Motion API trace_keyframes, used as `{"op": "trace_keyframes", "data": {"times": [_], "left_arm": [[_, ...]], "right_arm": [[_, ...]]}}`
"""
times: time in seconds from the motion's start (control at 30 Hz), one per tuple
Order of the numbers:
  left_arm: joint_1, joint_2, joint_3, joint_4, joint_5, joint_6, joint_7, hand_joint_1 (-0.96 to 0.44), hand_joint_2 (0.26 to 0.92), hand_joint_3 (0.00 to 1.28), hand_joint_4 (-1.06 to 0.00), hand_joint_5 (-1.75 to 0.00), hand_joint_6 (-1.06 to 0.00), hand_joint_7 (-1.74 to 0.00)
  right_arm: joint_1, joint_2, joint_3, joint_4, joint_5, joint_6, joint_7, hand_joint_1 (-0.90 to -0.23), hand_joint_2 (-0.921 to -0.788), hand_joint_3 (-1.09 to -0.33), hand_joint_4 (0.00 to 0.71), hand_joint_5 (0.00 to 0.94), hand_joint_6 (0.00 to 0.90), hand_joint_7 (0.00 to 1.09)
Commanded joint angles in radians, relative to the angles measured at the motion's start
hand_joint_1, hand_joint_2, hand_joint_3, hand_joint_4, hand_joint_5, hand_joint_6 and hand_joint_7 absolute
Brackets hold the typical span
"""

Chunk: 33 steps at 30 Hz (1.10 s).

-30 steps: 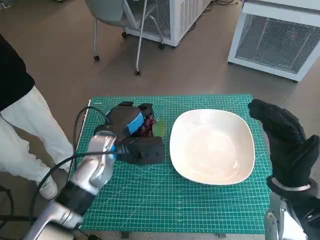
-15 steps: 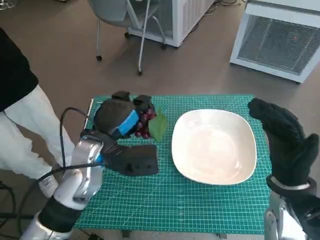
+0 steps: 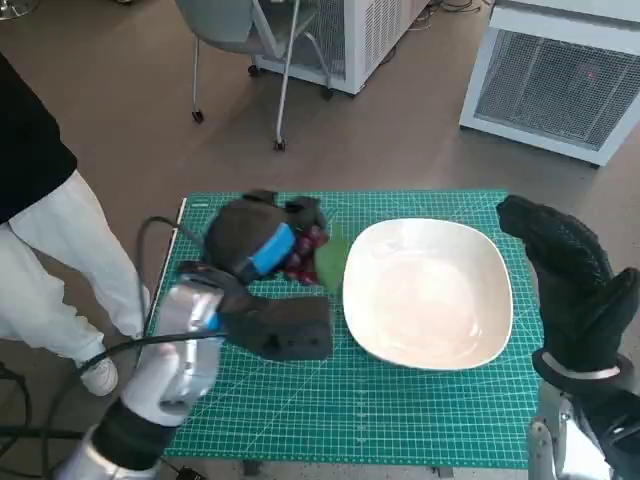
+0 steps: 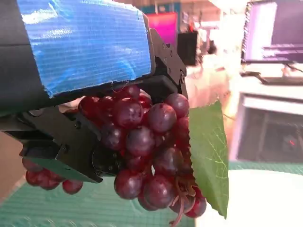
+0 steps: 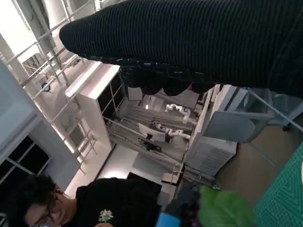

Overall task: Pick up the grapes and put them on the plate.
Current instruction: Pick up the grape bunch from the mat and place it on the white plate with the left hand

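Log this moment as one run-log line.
left hand: holds red grape bunch | white square plate: bare | right hand: idle

One bunch of grapes [image 3: 305,255], one white plate [image 3: 428,291], one green mat [image 3: 350,400], two robot hands, one person [image 3: 40,230].

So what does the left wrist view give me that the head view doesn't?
Only the left wrist view shows the grapes as a full bunch hanging clear of the green mat, gripped under the left hand. Only the head view shows the whole empty plate, the idle right hand, and a person's leg. Both show the grapes' green leaf beside the plate.
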Motion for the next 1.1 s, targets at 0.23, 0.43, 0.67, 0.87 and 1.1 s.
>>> {"op": "trace_keyframes", "data": {"times": [0.23,0.43,0.67,0.87,1.1], "left_arm": [[-0.16,-0.155,-0.091,0.17,0.008,-0.041,-0.005,0.0,0.913,0.13,-0.62,-1.31,-0.6,-1.13],[-0.272,-0.248,-0.133,0.347,-0.013,-0.1,0.002,0.0,0.894,0.16,-0.65,-1.33,-0.59,-1.1],[-0.374,-0.32,-0.166,0.543,-0.029,-0.204,0.031,0.0,0.919,0.23,-0.48,-1.39,-0.47,-1.34],[-0.45,-0.375,-0.172,0.674,-0.044,-0.245,0.046,0.0,0.92,0.33,-0.36,-1.5,-0.36,-1.47],[-0.488,-0.421,-0.161,0.743,-0.066,-0.25,0.059,0.0,0.921,0.4,-0.28,-1.59,-0.28,-1.55]], "right_arm": [[0.016,-0.003,-0.008,-0.004,0.004,0.016,-0.005,-0.517,-0.921,-0.66,0.366,0.005,0.0,0.69],[0.029,-0.002,-0.009,-0.028,0.004,0.021,-0.01,-0.517,-0.921,-0.658,0.366,0.005,0.002,0.7],[0.046,-0.007,-0.019,-0.052,0.008,0.03,-0.015,-0.516,-0.921,-0.656,0.366,0.005,0.0,0.71],[0.06,-0.012,-0.031,-0.07,0.006,0.043,-0.023,-0.515,-0.921,-0.654,0.37,0.007,-0.001,0.71],[0.076,-0.009,-0.033,-0.097,-0.011,0.052,-0.043,-0.514,-0.921,-0.654,0.376,0.01,-0.001,0.71]]}}
